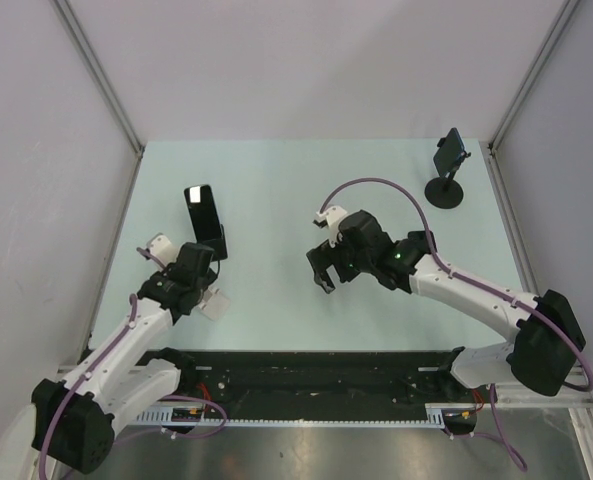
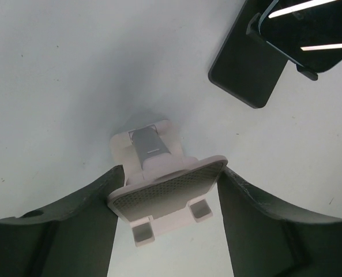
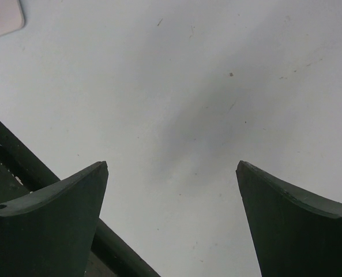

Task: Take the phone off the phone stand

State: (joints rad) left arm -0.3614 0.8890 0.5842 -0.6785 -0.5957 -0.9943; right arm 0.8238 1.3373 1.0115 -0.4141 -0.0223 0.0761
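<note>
A black phone (image 1: 198, 205) leans in a black phone stand (image 1: 215, 244) at the left of the table; the left wrist view shows the phone's glossy screen (image 2: 315, 26) in the stand's hooks above the stand's dark base (image 2: 245, 75). Nearer the arm stands a pale pink phone stand (image 1: 215, 304) with nothing on its plate (image 2: 168, 193). My left gripper (image 1: 206, 292) (image 2: 171, 173) has a jaw against each side edge of that plate. My right gripper (image 1: 325, 272) (image 3: 172, 167) hangs open over bare table at the middle.
A second phone (image 1: 449, 153) sits on a black round-footed stand (image 1: 444, 192) at the far right corner. White walls close in the table on three sides. A black rail (image 1: 306, 370) runs along the near edge.
</note>
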